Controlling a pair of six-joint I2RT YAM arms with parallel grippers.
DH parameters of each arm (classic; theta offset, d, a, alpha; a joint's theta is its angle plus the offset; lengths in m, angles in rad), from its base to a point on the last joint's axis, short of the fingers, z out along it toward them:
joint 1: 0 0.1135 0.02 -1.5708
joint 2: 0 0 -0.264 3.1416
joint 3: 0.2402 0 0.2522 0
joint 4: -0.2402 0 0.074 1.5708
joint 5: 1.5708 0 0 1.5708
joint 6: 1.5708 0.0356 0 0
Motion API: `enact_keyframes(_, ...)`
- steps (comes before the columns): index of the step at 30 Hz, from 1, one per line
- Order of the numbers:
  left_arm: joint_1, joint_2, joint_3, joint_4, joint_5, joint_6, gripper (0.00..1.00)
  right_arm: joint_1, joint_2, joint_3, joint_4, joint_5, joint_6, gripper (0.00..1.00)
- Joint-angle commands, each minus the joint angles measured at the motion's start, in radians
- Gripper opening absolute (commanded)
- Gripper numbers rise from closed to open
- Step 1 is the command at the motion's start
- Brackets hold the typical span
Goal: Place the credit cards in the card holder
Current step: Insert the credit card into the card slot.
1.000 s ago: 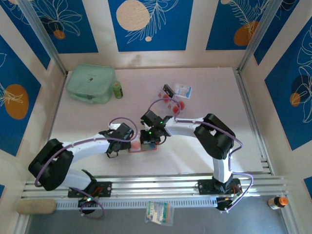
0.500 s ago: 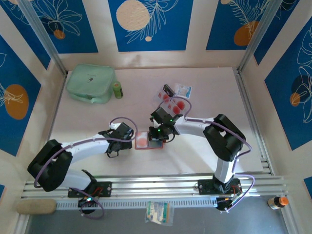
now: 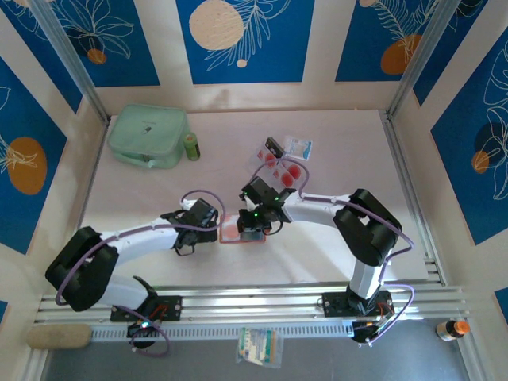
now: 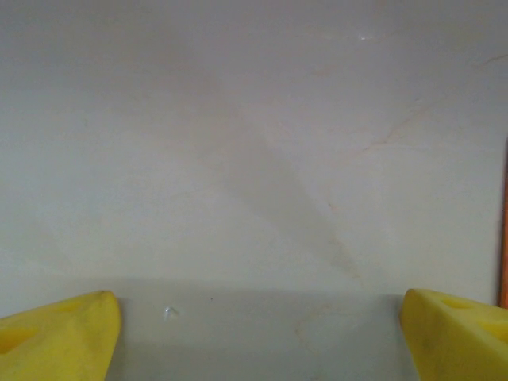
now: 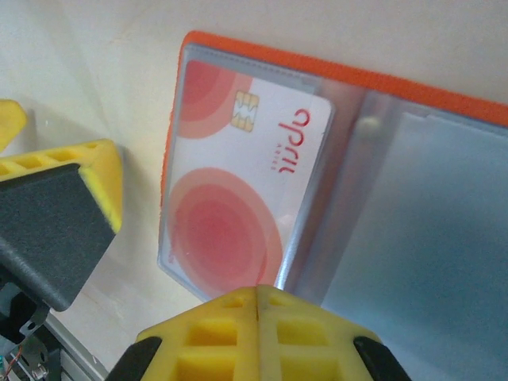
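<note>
The card holder [image 3: 238, 235] lies opened flat on the pale bench [image 3: 333, 151], its orange rim framing clear plastic sleeves. In the right wrist view one of the credit cards [image 5: 238, 182], white with red rounds and a chip, sits inside the holder's [image 5: 317, 67] left-hand sleeve, while the sleeve on the other side of the fold looks blank. The right gripper [image 5: 258, 298] has its yellow fingers pressed together with nothing between them, their joined tips at the near edge of the holder, about at the fold; from above, this gripper [image 3: 251, 228] hangs over the holder's right half. The left gripper [image 3: 216, 230] is just beside the holder's left edge, and its dark-padded finger [image 5: 55, 222] stands close to that edge. In its own wrist view the left gripper [image 4: 258, 333] is spread wide, bare bench between the tips and a thin strip of the holder's orange edge [image 4: 504, 230] at the far right. More loose credit cards [image 3: 282, 165] lie well behind the holder, with a small blue-and-white packet [image 3: 300, 146] just beyond them. Far behind the holder to its left sit a mint-green pouch [image 3: 148, 136] and a small green bottle [image 3: 191, 146].
</note>
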Motion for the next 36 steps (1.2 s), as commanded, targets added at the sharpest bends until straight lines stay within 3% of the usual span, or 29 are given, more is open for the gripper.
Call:
enact_keyframes(1, 0.007, 0.019, 0.03, 0.014, 0.025, 0.026, 0.91, 0.009, 0.016, 0.017, 0.002, -0.018, 0.013, 0.02)
enact_keyframes(25, 0.007, 0.082, 0.018, 0.063, 0.081, 0.022, 0.88, 0.023, 0.094, 0.071, 0.004, -0.049, 0.017, 0.01)
enact_keyframes(36, 0.007, 0.025, 0.026, 0.039, 0.067, 0.023, 0.89, -0.006, -0.027, 0.071, -0.047, -0.025, 0.006, 0.02)
